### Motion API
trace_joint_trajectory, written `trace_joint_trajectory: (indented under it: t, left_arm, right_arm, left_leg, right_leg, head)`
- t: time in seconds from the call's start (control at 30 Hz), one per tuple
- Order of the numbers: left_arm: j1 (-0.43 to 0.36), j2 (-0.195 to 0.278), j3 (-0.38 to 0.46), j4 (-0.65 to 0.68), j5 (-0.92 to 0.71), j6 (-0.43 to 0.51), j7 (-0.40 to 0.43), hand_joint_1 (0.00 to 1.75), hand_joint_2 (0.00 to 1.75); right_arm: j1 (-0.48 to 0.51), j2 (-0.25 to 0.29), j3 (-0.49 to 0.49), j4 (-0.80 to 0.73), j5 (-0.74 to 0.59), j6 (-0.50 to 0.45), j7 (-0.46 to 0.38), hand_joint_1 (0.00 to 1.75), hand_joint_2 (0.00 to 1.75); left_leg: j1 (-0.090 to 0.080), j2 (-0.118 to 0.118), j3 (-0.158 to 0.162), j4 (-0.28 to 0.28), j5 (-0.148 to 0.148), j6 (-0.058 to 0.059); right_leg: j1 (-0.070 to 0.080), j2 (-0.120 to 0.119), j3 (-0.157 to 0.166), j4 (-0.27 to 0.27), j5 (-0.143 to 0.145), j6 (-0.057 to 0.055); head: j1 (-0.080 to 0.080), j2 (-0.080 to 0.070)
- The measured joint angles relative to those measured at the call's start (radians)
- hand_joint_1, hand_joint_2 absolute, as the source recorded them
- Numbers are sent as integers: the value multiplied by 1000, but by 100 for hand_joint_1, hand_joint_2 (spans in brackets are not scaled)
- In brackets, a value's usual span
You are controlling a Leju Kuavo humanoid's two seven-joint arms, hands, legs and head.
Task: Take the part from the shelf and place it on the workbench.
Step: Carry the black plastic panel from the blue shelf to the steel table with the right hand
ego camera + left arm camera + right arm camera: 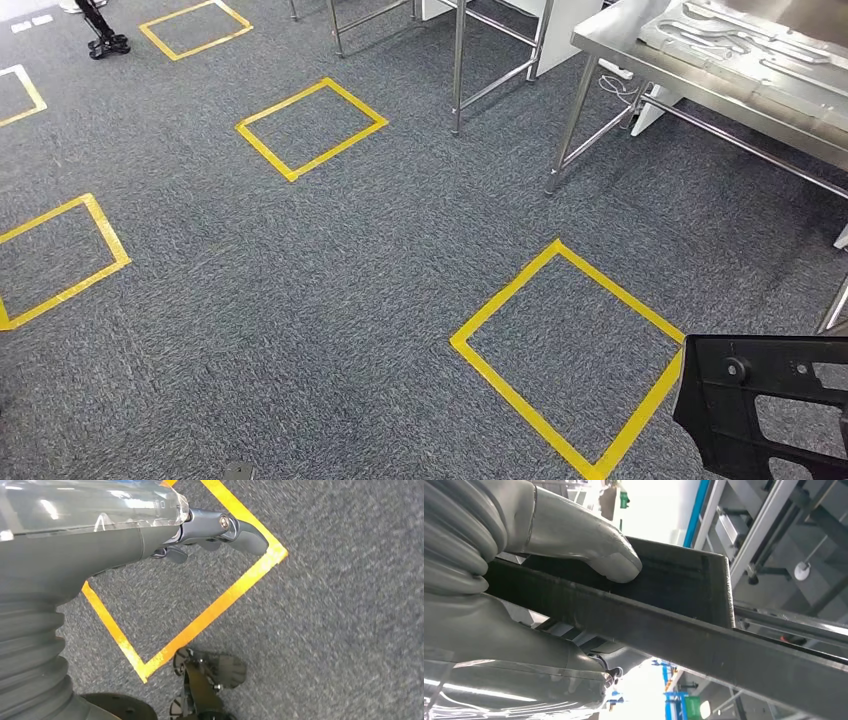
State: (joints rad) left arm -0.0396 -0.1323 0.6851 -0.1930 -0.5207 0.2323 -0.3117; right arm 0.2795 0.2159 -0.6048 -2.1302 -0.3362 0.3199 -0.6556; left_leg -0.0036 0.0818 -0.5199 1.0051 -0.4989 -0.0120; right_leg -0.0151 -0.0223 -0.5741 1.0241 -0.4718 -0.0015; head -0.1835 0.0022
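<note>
My right hand (549, 580) grips the part (684, 630), its thumb pressed flat on one face and the fingers wrapped beneath. The part is a black, matte frame of flat bars with cut-out windows and small round bosses; from the head camera it juts in at 4 o'clock (770, 415), above the grey carpet (300, 300) and beside a yellow tape square (570, 355). The steel workbench (620, 45) stands at 1 o'clock, pale moulded trays (740, 50) on it. My left hand (210, 532) hangs over the carpet, fingers loosely curled, holding nothing.
</note>
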Motion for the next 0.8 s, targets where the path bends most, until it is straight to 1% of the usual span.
trace_joint_trajectory:
  t: [0.03, 0.07, 0.1, 0.13, 0.17, 0.2, 0.23, 0.27, 0.3, 0.33, 0.37, 0.4, 0.43, 0.47, 0.5, 0.53, 0.57, 0.6, 0.63, 0.67, 0.7, 0.73, 0.77, 0.8]
  left_arm:
    - [-1, 0, 0, 0, 0, 0, -1, 0, 175]
    - [-2, 0, 0, 0, 0, 0, -1, 0, 175]
    - [-2, 0, 0, 0, 0, 0, -2, 0, 175]
    - [0, 0, 0, 0, 0, 0, -2, 0, 175]
    - [1, 0, 0, 0, 0, 0, -2, 0, 175]
    - [3, 0, 0, 0, 0, 0, -2, 0, 175]
    - [4, 0, 0, 0, 0, 0, -2, 0, 175]
    - [4, 0, 0, 0, 0, 0, -3, 0, 175]
    - [4, 0, 0, 0, 1, -1, -3, 0, 175]
    - [3, 1, 0, 0, 1, -1, -3, 0, 175]
    - [3, 3, 0, 0, 1, -1, -3, 0, 175]
    - [2, 4, 0, 0, 1, -2, -3, 0, 175]
    - [1, 5, 0, 0, 1, -2, -4, 0, 175]
    - [0, 5, 0, 0, 1, -2, -4, 0, 175]
    - [-2, 4, 0, 0, 0, -3, -4, 0, 175]
    - [-2, 3, 0, 0, 1, -3, -4, 0, 175]
    - [-2, 2, 0, 0, 1, -4, -4, 0, 175]
    - [-1, 1, 0, 0, 1, -4, -4, 0, 175]
    - [0, 1, 0, 0, 1, -4, -5, 0, 175]
    - [2, 1, 0, 0, 1, -5, -5, 0, 175]
    - [2, 1, 1, 0, 1, -6, -5, 0, 175]
    - [2, 1, 1, 0, 1, -6, -5, 0, 175]
    - [2, 1, 1, 0, 1, -7, -5, 0, 175]
    - [1, 0, 1, 0, 2, -7, -5, 0, 175]
  right_arm:
    - [-1, 0, 0, 0, -1, 1, 0, 175, 175]
    - [-1, 0, 0, 0, -1, 1, 1, 175, 175]
    - [-2, 0, 0, 0, -1, 2, 2, 175, 175]
    - [-3, 0, -1, 0, -1, 2, 2, 175, 175]
    - [-3, 0, -1, 0, -1, 2, 3, 175, 175]
    - [-3, 0, -1, 1, -1, 2, 3, 175, 175]
    - [-3, 0, -1, 1, -1, 2, 3, 175, 175]
    - [-3, 0, -1, 1, -1, 2, 3, 175, 175]
    - [-3, 0, -1, 1, -1, 3, 3, 175, 175]
    - [-4, 0, -1, 1, 0, 3, 3, 175, 175]
    - [-5, 0, -1, 1, 1, 3, 4, 175, 175]
    - [-5, 0, -1, 1, 2, 3, 4, 175, 175]
    - [-5, 0, -1, 2, 3, 4, 5, 175, 175]
    - [-5, 0, -1, 2, 4, 4, 5, 175, 175]
    - [-4, 0, -1, 1, 5, 4, 5, 175, 175]
    - [-5, 0, -1, 1, 5, 4, 6, 175, 175]
    - [-7, -1, -1, 1, 5, 4, 6, 175, 175]
    - [-9, -1, -1, 2, 6, 4, 6, 175, 175]
    - [-11, -1, -1, 3, 6, 4, 6, 175, 175]
    - [-13, -2, -1, 4, 7, 3, 6, 175, 175]
    - [-14, -2, -1, 6, 8, 2, 6, 175, 175]
    - [-15, -2, -1, 8, 9, 1, 6, 175, 175]
    - [-16, -2, -1, 10, 10, -1, 6, 175, 175]
    - [-18, -4, -1, 11, 12, -4, 6, 175, 175]
  left_leg:
    - [2, -12, -7, 20, -17, -6]
    - [4, -29, -24, 61, -43, -11]
    - [6, -48, -53, 123, -78, -14]
    - [7, -61, -87, 197, -111, -16]
    - [7, -67, -116, 258, -131, -17]
    - [7, -69, -133, 290, -133, -16]
    - [7, -72, -130, 279, -112, -13]
    - [7, -78, -109, 228, -76, -9]
    - [7, -92, -77, 155, -36, -2]
    - [7, -113, -47, 85, -8, 4]
    - [6, -129, -26, 35, 9, 9]
    - [5, -140, -16, 9, 12, 14]
    - [3, -139, -14, 3, 10, 17]
    - [3, -130, -12, -1, 13, 21]
    - [4, -120, -10, -6, 18, 27]
    - [6, -109, -8, -13, 23, 34]
    - [9, -98, -7, -20, 28, 41]
    - [8, -85, -7, -24, 30, 45]
    - [7, -74, -8, -24, 30, 48]
    - [5, -62, -10, -24, 30, 48]
    - [4, -50, -11, -23, 29, 48]
    - [3, -39, -11, -21, 27, 47]
    - [3, -28, -11, -19, 25, 46]
    - [3, -18, -9, -16, 22, 43]
  right_leg:
    - [-3, 8, 0, -2, 2, -6]
    - [-5, 16, 0, -4, 4, -10]
    - [-6, 23, -2, -4, 5, -13]
    - [-6, 32, -3, -4, 6, -16]
    - [-5, 42, -4, -3, 7, -17]
    - [-5, 53, -4, -2, 7, -17]
    - [-4, 66, -3, -2, 7, -17]
    - [-4, 78, -2, -1, 7, -17]
    - [-3, 90, -1, -1, 7, -17]
    - [-3, 101, -1, -1, 8, -14]
    - [-3, 111, -3, 0, 9, -9]
    - [-4, 120, -6, 0, 11, -3]
    - [-6, 129, -9, -1, 14, 4]
    - [-7, 137, -12, -3, 17, 12]
    - [-7, 133, -14, -2, 16, 18]
    - [-5, 115, -21, 11, 7, 22]
    - [-3, 90, -35, 41, -14, 24]
    - [-4, 61, -59, 92, -45, 25]
    - [-4, 42, -90, 156, -81, 28]
    - [-6, 35, -118, 219, -107, 31]
    - [-7, 31, -136, 260, -119, 34]
    - [-8, 29, -135, 264, -110, 36]
    - [-8, 23, -114, 228, -84, 37]
    - [-8, 11, -77, 162, -50, 36]
  head:
    - [0, 0]
    - [0, 0]
    - [0, 0]
    - [0, 0]
    - [0, 0]
    - [0, 0]
    - [0, 0]
    - [0, 0]
    - [0, 0]
    - [0, 0]
    - [0, 0]
    - [0, 0]
    - [0, 0]
    - [0, 0]
    - [0, 0]
    - [0, 0]
    - [1, 0]
    - [1, 0]
    - [1, 0]
    - [1, 0]
    - [1, 0]
    - [1, 0]
    - [1, 0]
    - [1, 0]
